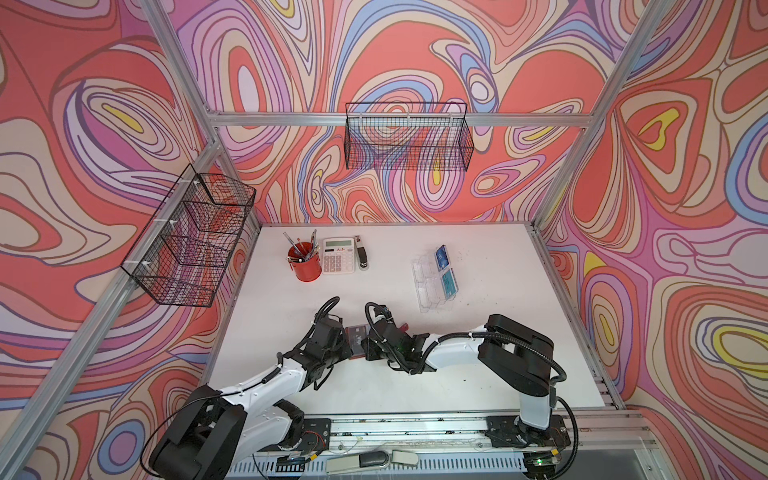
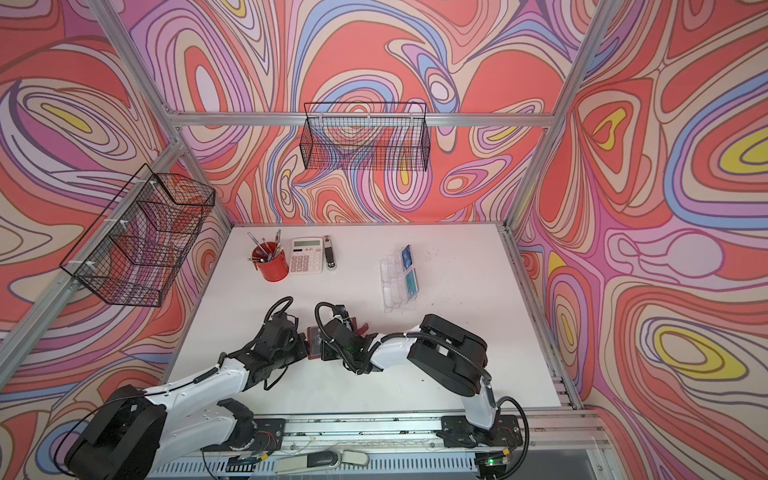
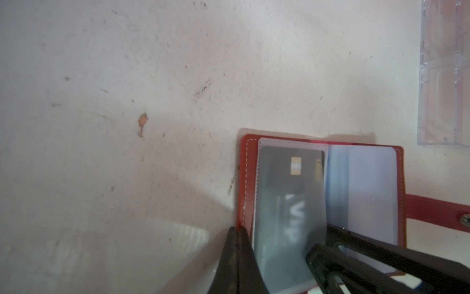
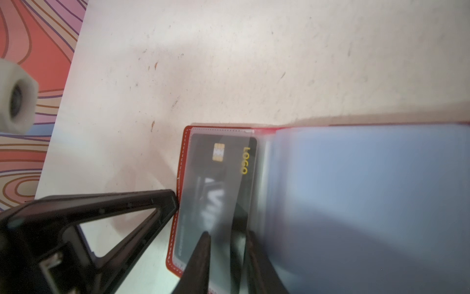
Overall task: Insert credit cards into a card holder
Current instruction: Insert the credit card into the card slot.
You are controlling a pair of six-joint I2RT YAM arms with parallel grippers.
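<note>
1. Walls [image 1: 415, 54] on three sides: swirly print in coral, lilac, blue and cream, with yellow spots.
2. Silver aluminium frame [image 1: 291, 119] runs along the wall edges and corners.
3. Black wire basket [image 1: 409, 137] hangs on the back beam, and a sectioned basket [image 1: 187, 241] on the left beam (both mesh, wall shows through).
4. Table [image 1: 395, 390]: white, flat, scuffed; small brown stain [image 3: 142, 122] in the left wrist view.
5. Metal rail [image 1: 415, 426] along the near edge.
6. Light even, shadows soft.
</note>
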